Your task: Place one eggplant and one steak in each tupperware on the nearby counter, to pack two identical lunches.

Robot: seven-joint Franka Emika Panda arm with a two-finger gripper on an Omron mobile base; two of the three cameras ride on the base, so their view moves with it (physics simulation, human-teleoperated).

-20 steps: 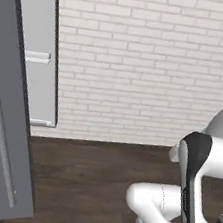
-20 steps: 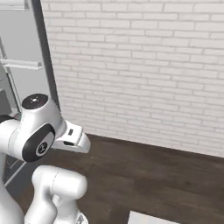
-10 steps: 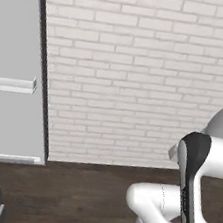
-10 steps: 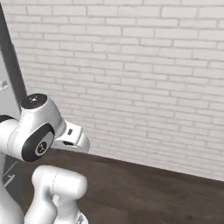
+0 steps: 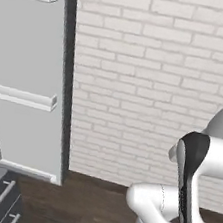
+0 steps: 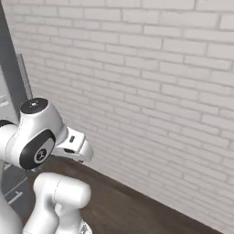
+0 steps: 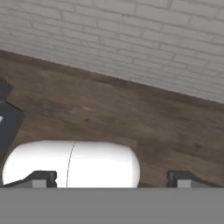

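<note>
Base is turning: the white brick wall (image 5: 153,84) is sweeping across both base views, with the grey open fridge door (image 5: 26,70) sliding right. Claw (image 7: 111,178) is hanging wide and empty over dark wood floor (image 7: 131,118) below that wall. Eggplant, steak and tupperware are nowhere visible yet, so I judge nothing is packed.
</note>
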